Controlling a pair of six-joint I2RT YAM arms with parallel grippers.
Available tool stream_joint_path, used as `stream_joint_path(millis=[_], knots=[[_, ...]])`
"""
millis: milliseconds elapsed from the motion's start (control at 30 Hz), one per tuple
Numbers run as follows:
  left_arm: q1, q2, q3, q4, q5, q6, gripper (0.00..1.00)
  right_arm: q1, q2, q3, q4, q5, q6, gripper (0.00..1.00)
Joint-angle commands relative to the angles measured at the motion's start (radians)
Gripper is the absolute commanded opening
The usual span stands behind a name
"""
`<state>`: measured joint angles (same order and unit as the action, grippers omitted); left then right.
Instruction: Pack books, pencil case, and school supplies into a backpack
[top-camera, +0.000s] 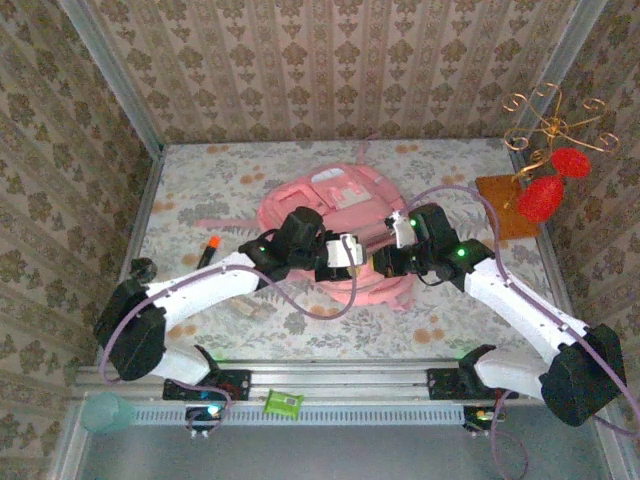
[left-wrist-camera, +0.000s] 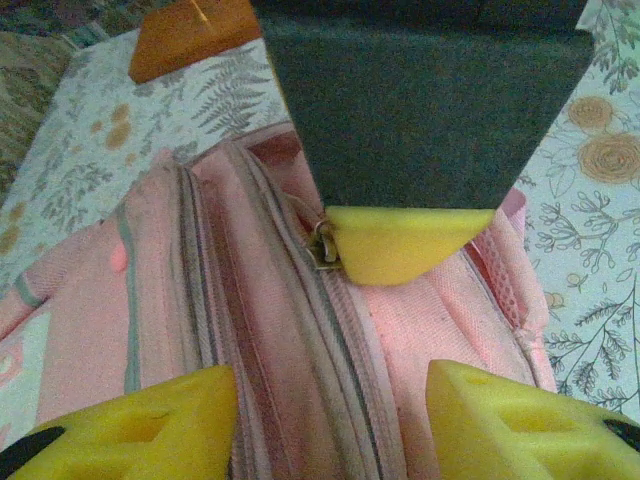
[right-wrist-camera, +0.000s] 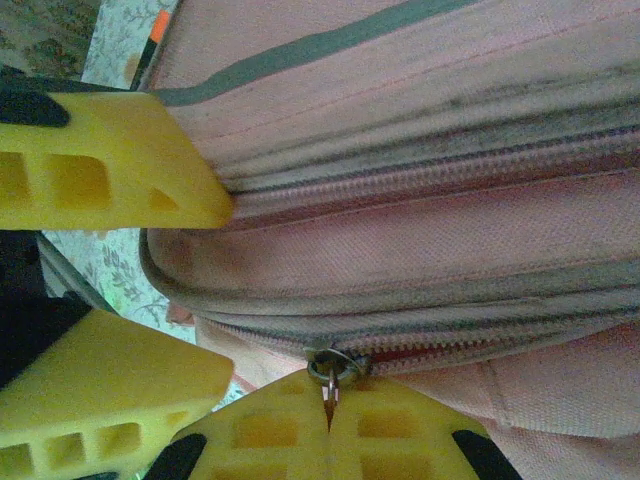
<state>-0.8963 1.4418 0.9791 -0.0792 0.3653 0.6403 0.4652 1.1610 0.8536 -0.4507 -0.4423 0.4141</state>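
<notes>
Patterned wallpaper walls enclose a worktop (top-camera: 200, 190) covered in pale floral cloth. The large soft pink fabric backpack (top-camera: 345, 195) lies flat near the middle of it, its grey-edged zip seams running side by side across the fabric. The seams in view lie closed or nearly so, and what is inside the backpack cannot be seen. A black marker with an orange cap (top-camera: 208, 250) lies on the cloth to the left of the backpack, apart from it. At the far right corner a gold wire stand with red discs (top-camera: 548, 130) rises from a brown board (top-camera: 505, 205).

The right gripper (right-wrist-camera: 330, 425) has its yellow pads pressed together on the small metal zip pull (right-wrist-camera: 335, 368) at the backpack's edge, pinching the tab between them. The left gripper (left-wrist-camera: 332, 400) sits just opposite, over the backpack with its jaws roughly half spread and nothing between them but pink fabric. One of its yellow fingers (right-wrist-camera: 110, 165) touches the backpack beside an upper zip seam.
</notes>
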Motion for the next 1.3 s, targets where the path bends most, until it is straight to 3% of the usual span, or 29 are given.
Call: stream_joint_path(millis=[0,167,400,533,733,933,1100,1233,1267], knots=[[-0.005,0.041,0.05,-0.048,-0.009,0.035,0.54,0.014,-0.006,0.058,0.078,-0.087,-0.015,0.0],[-0.014,0.11,0.099,-0.084,-0.005,0.065,0.47,0.018,-0.007,0.053,0.105,-0.091,0.011,0.0],[0.02,0.097,0.051,-0.042,-0.037,0.085,0.0,0.018,-0.002,0.065,0.067,-0.047,-0.013,0.0],[0.077,0.029,-0.006,0.011,0.041,0.092,0.0,0.015,0.018,0.081,-0.015,0.04,-0.057,0.0],[0.139,-0.01,-0.03,0.034,0.145,0.123,0.0,-0.002,0.049,0.127,-0.189,0.292,-0.088,0.0],[0.185,-0.049,-0.056,0.072,0.204,0.122,0.0,-0.085,0.075,0.147,-0.283,0.466,-0.075,0.0],[0.213,-0.062,-0.07,0.058,0.236,0.131,0.0,-0.143,0.092,0.172,-0.257,0.451,-0.077,0.0],[0.237,-0.053,-0.072,0.058,0.18,0.136,0.0,-0.137,0.037,0.14,-0.158,0.253,-0.096,0.0],[0.235,-0.051,-0.067,0.065,0.156,0.116,0.14,-0.134,0.017,0.12,-0.127,0.182,-0.093,0.0]])
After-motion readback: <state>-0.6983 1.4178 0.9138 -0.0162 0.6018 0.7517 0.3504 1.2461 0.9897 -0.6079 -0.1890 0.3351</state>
